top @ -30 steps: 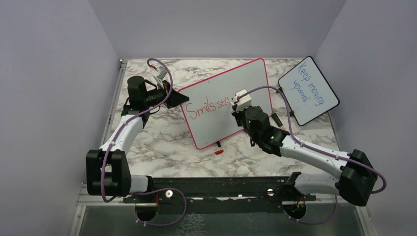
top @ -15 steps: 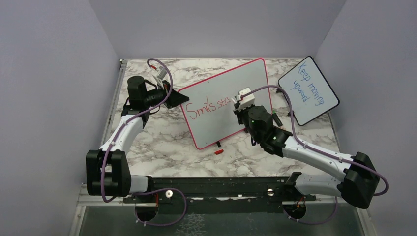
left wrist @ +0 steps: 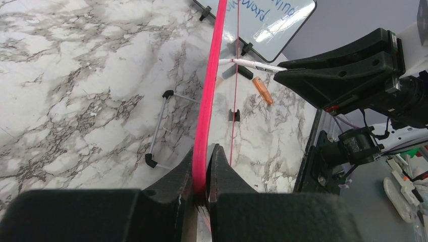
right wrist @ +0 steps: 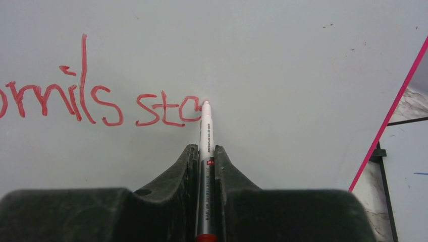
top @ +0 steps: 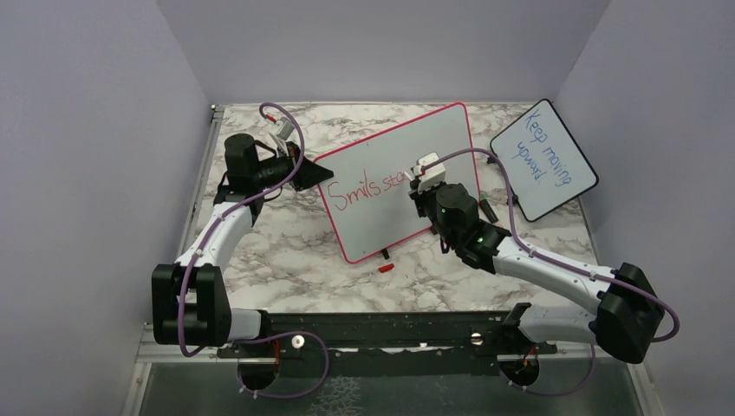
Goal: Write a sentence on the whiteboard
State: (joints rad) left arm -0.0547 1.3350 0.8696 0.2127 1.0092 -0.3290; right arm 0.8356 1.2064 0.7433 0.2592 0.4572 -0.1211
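Observation:
The whiteboard with its red-pink frame stands tilted on the marble table. Its frame runs edge-on through the left wrist view. My left gripper is shut on that frame at the board's left edge. The sentence in red reads "Smils st" plus an unfinished round letter; it also shows in the top view. My right gripper is shut on a red marker, whose tip touches the board at the end of the last letter. In the top view this gripper is at mid-board.
A smaller black-framed board with blue writing "Keep moving upward" stands at the back right. A red marker cap lies on the table below the whiteboard. An orange cap and black board feet lie beyond it.
My right gripper with the marker has shifted slightly up and right along the board, adding to the third letter of the second word. The left arm has not moved.

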